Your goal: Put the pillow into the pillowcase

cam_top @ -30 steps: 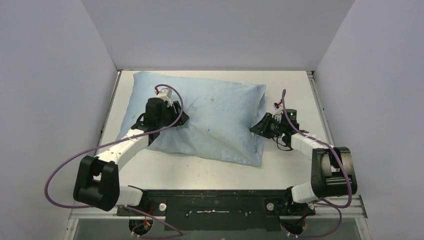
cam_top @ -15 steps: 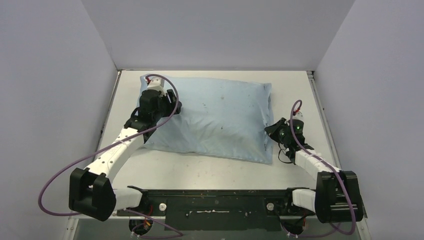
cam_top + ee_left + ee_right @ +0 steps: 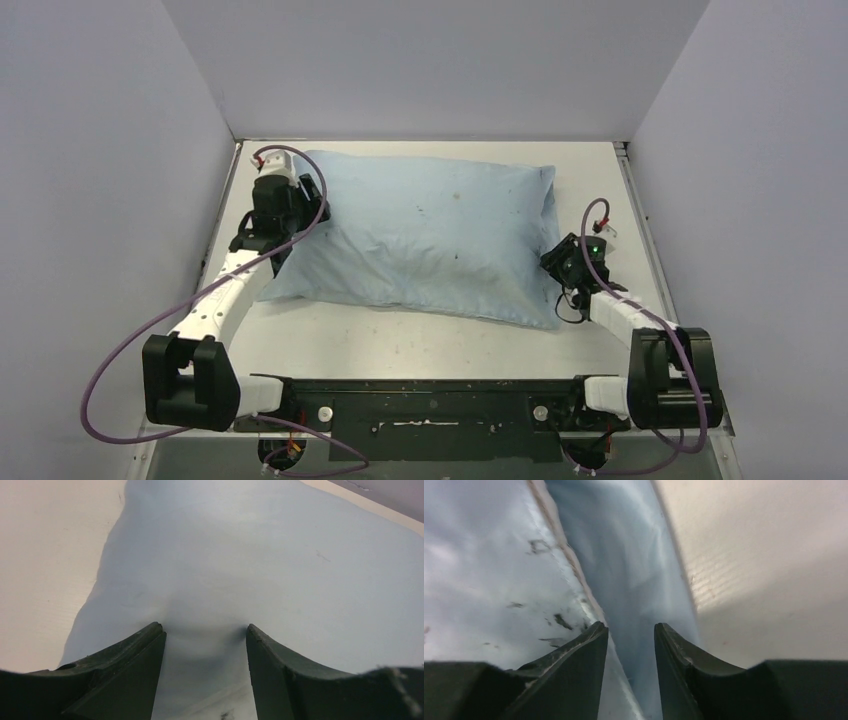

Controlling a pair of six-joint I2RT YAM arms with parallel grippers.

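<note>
Top external view shows the pillowcase [image 3: 430, 235] lying across the far middle of the white table [image 3: 400, 335], its long side running left to right. It is swollen plump from end to end and dotted with small dark specks. The pillow does not show as a separate thing in any view. Only blue cloth covers the bulge, so all that can be told is that the case is full and rounded.

In the left wrist view the left gripper [image 3: 205, 630] is at the case's left end, which from above is its far left corner. The two dark fingers [image 3: 125, 665] stand well apart with their tips sunk into the cloth. A soft hump of the case rises in the gap, shadowed at both tips. Whether they squeeze that hump or merely rest against it cannot be told. Bare table lies to the left of the cloth.

In the right wrist view the right gripper [image 3: 630, 626] is at the case's right end, about midway along it. Its jaws stand a little apart, not closed, with blue cloth filling the gap. A stitched edge runs down to the left-hand finger, with paler speckled cloth on one side, bluer cloth on the other, and bare table beyond
</note>
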